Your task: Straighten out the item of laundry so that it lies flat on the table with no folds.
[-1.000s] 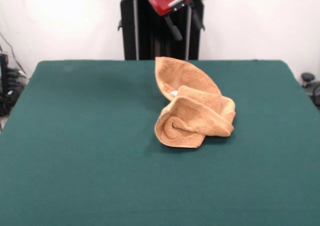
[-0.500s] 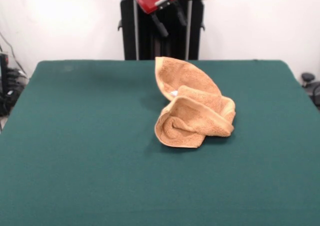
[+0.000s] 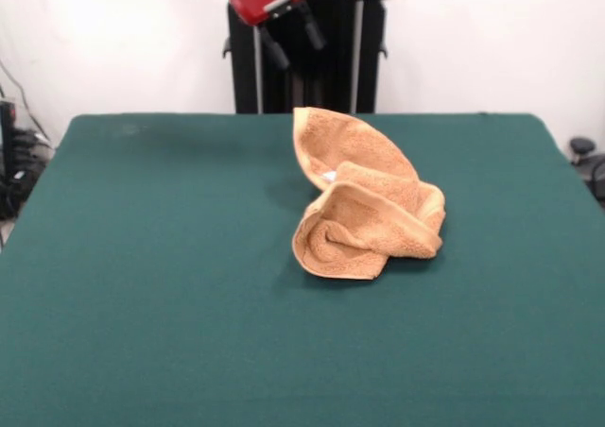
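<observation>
The orange-tan terry towel lies crumpled and folded over itself a little right of the middle of the dark green table. A rolled fold bulges at its near left and a rounded flap reaches toward the far edge. A bit of white label peeks out at its left side. My gripper hangs high at the top of the front view, above the table's far edge, up and to the left of the towel and well clear of it. Its two black fingers are spread and hold nothing.
The black pedestal stands behind the far edge. Cables and dark equipment sit beyond the left edge, and a dark object lies off the right edge.
The gripper has moved leftward and slightly upward along the top of the view. The towel has not moved.
</observation>
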Controlling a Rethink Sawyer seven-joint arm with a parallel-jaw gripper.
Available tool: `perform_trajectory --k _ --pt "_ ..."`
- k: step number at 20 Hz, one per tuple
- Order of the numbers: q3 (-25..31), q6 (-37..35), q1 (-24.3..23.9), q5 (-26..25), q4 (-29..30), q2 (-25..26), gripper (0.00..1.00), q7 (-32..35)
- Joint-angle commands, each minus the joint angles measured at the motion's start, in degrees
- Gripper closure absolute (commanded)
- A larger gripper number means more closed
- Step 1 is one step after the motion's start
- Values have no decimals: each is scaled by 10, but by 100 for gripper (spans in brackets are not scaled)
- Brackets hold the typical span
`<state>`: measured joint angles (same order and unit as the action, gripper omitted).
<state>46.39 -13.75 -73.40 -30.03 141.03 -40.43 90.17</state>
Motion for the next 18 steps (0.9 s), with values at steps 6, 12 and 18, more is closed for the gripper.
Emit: perform_trajectory --k 6,12,18 --pt "65 -56 -8 -35 -79 35 0 -52" --pt "89 -4 -25 -34 -81 64 0 -22" --pt "88 35 -24 -54 -88 62 0 -3"
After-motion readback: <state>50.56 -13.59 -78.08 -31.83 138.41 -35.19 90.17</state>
